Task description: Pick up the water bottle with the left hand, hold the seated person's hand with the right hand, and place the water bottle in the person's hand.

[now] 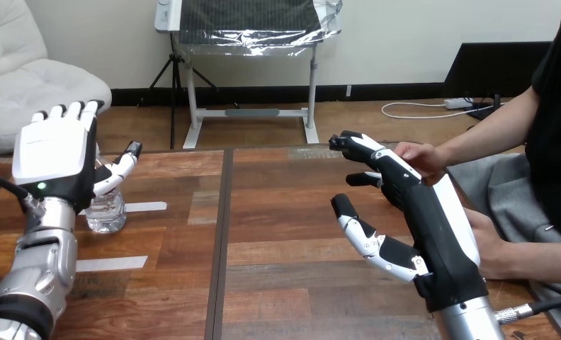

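Hovering left hand (51,159), fingers (72,110) straight, before water bottle (108,212).

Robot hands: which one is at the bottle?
The left hand, open and raised just in front of the bottle; the right hand is across the table, by the person.

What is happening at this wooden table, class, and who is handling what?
The robot's left hand is open and upright, right by the clear plastic water bottle. The bottle stands on the wooden table, not yet gripped. The robot's right hand is stretched out, fingers partly bent, beside the seated person's hand, not curled round it.
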`<act>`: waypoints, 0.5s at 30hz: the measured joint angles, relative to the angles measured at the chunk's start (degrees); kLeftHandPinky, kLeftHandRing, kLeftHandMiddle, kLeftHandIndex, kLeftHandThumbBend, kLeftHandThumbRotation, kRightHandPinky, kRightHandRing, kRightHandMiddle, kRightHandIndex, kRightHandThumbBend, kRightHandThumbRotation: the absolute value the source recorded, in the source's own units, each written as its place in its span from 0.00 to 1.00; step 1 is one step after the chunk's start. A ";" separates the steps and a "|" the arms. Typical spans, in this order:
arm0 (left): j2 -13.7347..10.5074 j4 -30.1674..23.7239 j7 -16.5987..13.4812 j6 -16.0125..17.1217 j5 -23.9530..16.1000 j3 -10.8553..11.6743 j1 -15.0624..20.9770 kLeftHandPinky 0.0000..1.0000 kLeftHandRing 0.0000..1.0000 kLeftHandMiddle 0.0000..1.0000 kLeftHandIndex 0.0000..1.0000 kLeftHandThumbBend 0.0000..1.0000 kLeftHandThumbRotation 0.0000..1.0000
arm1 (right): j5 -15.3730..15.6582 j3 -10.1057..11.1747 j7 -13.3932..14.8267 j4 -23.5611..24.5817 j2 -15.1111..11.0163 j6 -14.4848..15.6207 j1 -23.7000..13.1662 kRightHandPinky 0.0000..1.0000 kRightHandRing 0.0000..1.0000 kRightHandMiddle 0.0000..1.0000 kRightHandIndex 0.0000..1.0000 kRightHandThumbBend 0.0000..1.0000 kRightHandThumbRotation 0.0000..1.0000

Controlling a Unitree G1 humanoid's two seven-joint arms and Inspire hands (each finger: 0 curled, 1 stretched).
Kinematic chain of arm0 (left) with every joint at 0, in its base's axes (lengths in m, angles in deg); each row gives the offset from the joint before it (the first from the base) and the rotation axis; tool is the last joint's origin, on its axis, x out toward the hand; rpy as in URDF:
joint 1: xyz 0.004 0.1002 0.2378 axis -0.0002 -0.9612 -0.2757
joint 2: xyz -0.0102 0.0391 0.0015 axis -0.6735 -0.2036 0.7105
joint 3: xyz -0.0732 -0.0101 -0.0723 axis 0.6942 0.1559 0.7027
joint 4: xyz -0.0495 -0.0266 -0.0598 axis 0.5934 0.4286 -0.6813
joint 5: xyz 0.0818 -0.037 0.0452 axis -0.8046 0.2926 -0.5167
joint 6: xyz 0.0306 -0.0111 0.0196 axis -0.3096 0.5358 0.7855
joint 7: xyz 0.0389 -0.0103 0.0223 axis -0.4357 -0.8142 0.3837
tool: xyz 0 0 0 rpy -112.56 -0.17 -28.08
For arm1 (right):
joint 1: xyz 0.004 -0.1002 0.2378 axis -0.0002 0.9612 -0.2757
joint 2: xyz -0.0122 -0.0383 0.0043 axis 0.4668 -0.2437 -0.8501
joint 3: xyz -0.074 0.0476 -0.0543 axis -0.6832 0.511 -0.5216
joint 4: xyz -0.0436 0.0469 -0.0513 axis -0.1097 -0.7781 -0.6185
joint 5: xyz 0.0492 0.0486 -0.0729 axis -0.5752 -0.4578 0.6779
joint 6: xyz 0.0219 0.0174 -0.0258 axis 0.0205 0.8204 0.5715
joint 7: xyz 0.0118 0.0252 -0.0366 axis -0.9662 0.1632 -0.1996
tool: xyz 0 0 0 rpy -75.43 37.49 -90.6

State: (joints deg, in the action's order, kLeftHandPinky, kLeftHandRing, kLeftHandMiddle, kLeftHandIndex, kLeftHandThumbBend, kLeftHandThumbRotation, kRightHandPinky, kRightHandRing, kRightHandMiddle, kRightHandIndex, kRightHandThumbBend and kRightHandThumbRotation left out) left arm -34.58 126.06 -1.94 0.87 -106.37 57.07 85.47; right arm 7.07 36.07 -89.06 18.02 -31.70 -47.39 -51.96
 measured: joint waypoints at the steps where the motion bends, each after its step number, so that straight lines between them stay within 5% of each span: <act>1: 0.00 0.12 0.22 0.02 0.20 -0.07 0.10 0.94 0.95 0.95 0.93 0.41 1.00 | 0.00 0.00 0.00 0.00 -0.05 0.00 -0.01 0.73 0.85 0.88 0.78 0.29 0.00; 15: 0.02 1.96 2.27 0.49 2.36 -0.45 1.46 0.94 0.95 0.96 0.94 0.40 1.00 | -0.01 -0.01 0.00 0.00 -0.87 0.00 -0.13 0.73 0.85 0.88 0.78 0.29 0.00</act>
State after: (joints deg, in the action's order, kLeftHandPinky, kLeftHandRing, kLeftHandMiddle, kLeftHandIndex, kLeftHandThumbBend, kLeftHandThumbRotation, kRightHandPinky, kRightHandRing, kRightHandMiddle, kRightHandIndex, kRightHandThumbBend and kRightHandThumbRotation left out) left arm -34.56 128.02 0.33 1.37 -104.02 56.62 86.93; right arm 7.07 36.06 -89.06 18.02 -32.57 -47.39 -52.09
